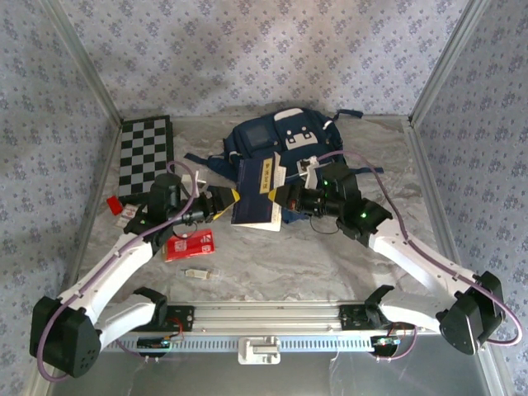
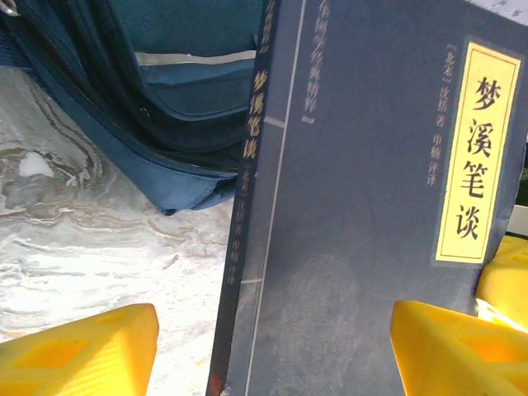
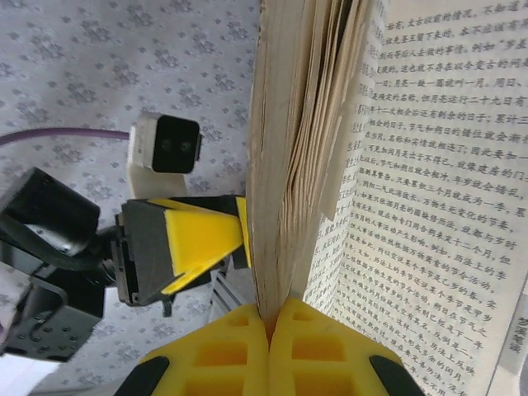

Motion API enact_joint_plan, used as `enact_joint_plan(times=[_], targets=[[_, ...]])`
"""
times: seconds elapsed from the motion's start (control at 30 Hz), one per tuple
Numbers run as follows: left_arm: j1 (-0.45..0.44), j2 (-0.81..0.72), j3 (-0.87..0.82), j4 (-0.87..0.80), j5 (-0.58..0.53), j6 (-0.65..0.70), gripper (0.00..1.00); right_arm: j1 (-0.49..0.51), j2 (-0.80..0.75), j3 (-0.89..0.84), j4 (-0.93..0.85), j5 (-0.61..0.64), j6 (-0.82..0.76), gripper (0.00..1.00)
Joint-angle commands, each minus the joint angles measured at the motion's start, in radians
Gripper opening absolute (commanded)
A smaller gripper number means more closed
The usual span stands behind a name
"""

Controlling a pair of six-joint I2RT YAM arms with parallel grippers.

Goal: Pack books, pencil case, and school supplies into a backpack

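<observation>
The right gripper (image 3: 268,318) is pressed together on the right-hand edge of a dark blue book (image 1: 254,191). It pinches a sheaf of pages, while the rest fan open to printed text on the gripper's right. The left gripper (image 2: 272,330) stands spread at the book's other side. 1 yellow finger (image 2: 82,355) sits clear of the spine with bare marble showing between them, and the other (image 2: 462,346) lies in front of the cover, below the yellow title strip. From above, the book sits tilted between the 2 grippers, just in front of the backpack (image 1: 276,136) — its far edge overlaps the bag's near side. The table (image 1: 330,264) is bare marble between the book and the arm bases. The red pencil case (image 1: 190,245) and the small pale stick (image 1: 198,272) lie beside the left arm — well apart from the bag. A chequered board (image 1: 144,157) lies in the far-left corner, along the wall.
</observation>
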Motion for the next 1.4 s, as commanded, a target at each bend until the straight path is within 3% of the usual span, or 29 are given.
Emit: enact_joint_plan(times=[0.0,0.13,0.5,0.63,0.73,0.83,0.9,0.97,1.13,1.37], targets=[[0.000,0.025,0.014,0.096,0.044,-0.050,0.73,-0.009,0.009,0.027,0.137,-0.069,0.045,0.00],[-0.007,0.047,0.023,0.165,0.078,-0.082,0.69,-0.012,0.034,0.009,0.193,-0.079,0.066,0.00],[-0.043,0.035,0.062,0.212,0.094,-0.098,0.33,-0.087,0.070,-0.054,0.150,-0.107,0.030,0.02],[-0.051,0.036,0.083,0.216,0.088,-0.094,0.21,-0.095,0.070,-0.064,0.125,-0.108,0.011,0.12],[-0.051,0.041,0.101,0.216,0.083,-0.095,0.10,-0.108,0.059,-0.067,0.076,-0.098,-0.010,0.25],[-0.053,0.045,0.119,0.227,0.077,-0.106,0.04,-0.120,0.037,-0.088,0.056,-0.090,-0.006,0.51],[-0.058,0.047,0.127,0.253,0.071,-0.122,0.00,-0.123,0.018,-0.110,0.056,-0.085,0.007,0.78],[-0.071,0.049,0.130,0.279,0.060,-0.136,0.00,-0.127,0.010,-0.131,0.068,-0.083,0.028,0.90],[-0.120,0.069,0.159,0.300,0.025,-0.134,0.00,-0.110,0.032,-0.155,0.270,-0.146,0.118,0.96],[-0.127,0.111,0.150,0.280,-0.025,-0.136,0.00,-0.078,0.062,-0.131,0.427,-0.186,0.201,0.92]])
